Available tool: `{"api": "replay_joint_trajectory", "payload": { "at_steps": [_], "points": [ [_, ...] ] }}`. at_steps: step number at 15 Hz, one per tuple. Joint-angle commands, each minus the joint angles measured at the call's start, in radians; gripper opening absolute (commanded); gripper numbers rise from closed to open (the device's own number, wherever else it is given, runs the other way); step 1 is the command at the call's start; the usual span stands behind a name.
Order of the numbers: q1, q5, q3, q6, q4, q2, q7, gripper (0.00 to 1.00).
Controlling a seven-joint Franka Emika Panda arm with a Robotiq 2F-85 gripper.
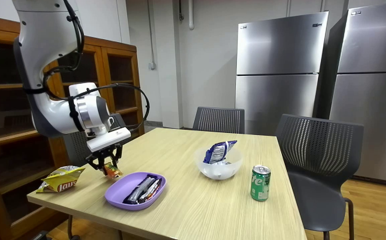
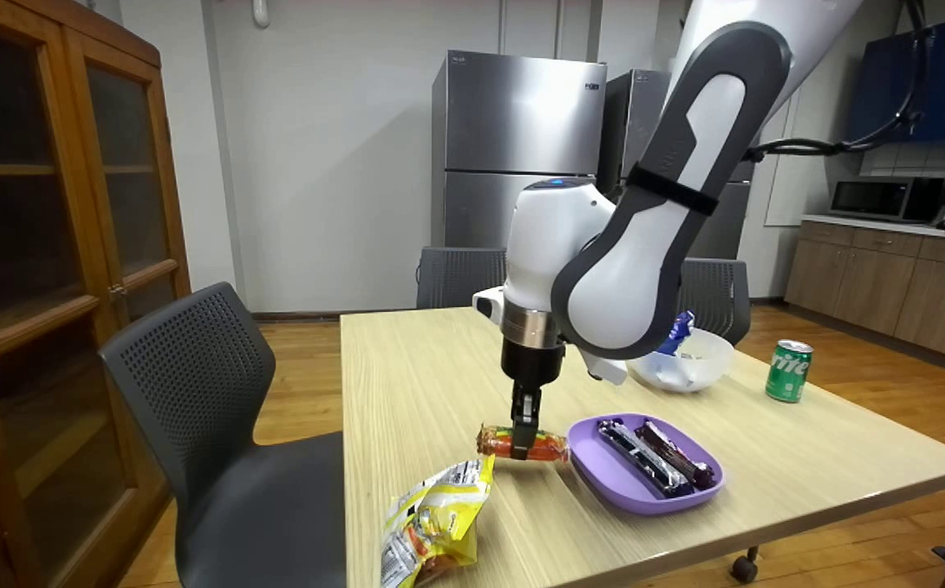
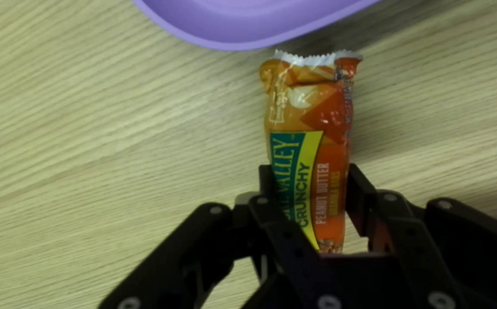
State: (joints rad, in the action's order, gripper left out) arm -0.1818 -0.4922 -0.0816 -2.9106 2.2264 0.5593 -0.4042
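Nearest: 1 yellow-and-silver foil snack bag (image 2: pixel 439 523), crumpled, lay on the pale wood-grain counter (image 1: pixel 166 146) by a corner. Near it: 1 shallow purple plastic dish (image 1: pixel 126 185) with 2 slim wrapped bars (image 2: pixel 645 461) inside, one black-and-silver, one dark red, side by side.

Next: 1 white-and-dark-grey robot arm (image 2: pixel 623 282), ending in 1 black two-finger claw (image 3: pixel 310 189) that pointed down. Claw was closed on 1 orange-and-green plastic-wrapped granola bar (image 3: pixel 310 146), one finger against each long edge, grip around mid-length. Label read CRUNCHY, PEANUT BUTTER. Granola bar sat between snack bag and dish, one crimped end toward the dish rim, just beside it. It was on the counter or slightly above; couldn't tell which.

Further along: 1 green metal can with a silver top (image 1: pixel 260 183), upright, well apart from the claw. Near that, 1 translucent white bowl (image 1: pixel 218 171) holding 1 blue-and-white foil bag (image 1: pixel 217 153), tilted, sticking up past the rim. Silvery wrapping (image 1: pixel 222 162) showed under that bag, too unclear to count.

Around the counter: 3 dark grey chairs (image 1: pixel 323 196) with perforated backs. To one side, 1 brown wooden cabinet (image 2: pixel 84 204) with glass doors. Far back: 2 stainless-steel two-door fridges (image 1: pixel 276 83) against the wall, and in an exterior view 1 black-and-silver microwave (image 2: pixel 872 198).
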Motion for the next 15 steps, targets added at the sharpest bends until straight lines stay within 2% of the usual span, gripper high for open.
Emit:
{"api": "replay_joint_trajectory", "payload": {
  "at_steps": [1,6,15],
  "points": [
    [0.034,0.017,-0.04,0.022,0.069,-0.105,-0.038,0.17],
    [0.067,0.071,-0.077,0.01,0.135,-0.179,-0.018,0.17],
    [0.078,0.175,-0.031,-0.043,0.326,-0.292,0.112,0.17]
  ]
}}
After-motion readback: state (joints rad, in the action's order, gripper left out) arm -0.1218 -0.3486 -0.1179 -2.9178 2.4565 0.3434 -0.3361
